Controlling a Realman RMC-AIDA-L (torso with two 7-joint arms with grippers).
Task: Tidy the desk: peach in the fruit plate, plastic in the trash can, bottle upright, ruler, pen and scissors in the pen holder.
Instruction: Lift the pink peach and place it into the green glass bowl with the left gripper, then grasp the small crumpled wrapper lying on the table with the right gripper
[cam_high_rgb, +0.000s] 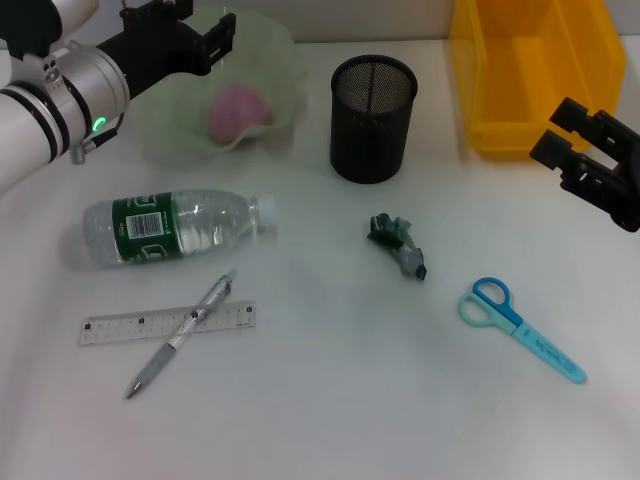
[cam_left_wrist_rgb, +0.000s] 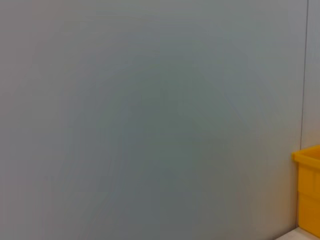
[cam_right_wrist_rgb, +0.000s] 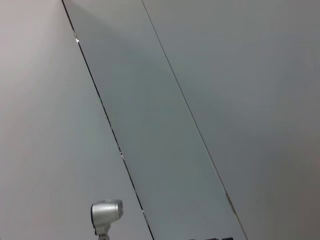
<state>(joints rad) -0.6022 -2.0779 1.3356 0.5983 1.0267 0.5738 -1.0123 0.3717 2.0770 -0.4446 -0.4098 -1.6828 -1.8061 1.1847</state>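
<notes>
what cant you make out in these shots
- Pen holder inside: head view, its mesh wall hides it.
- Yellow bin: head view, cut off by the top edge.
- Left pincer: partly cut off by the top edge.
- Right wrist view: mostly wall, no desk items.

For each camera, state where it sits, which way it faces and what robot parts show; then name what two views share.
Head view: on the robot's head, looking forward and down at the white desk; left gripper above the pale green fruit plate, right gripper near the yellow plastic bin.
Left wrist view: on the left wrist, facing a grey wall; no robot parts show.
Right wrist view: on the right wrist, facing wall panels; a silver robot part shows at the bottom.
Shared: head and left wrist views both show the yellow bin.
</notes>
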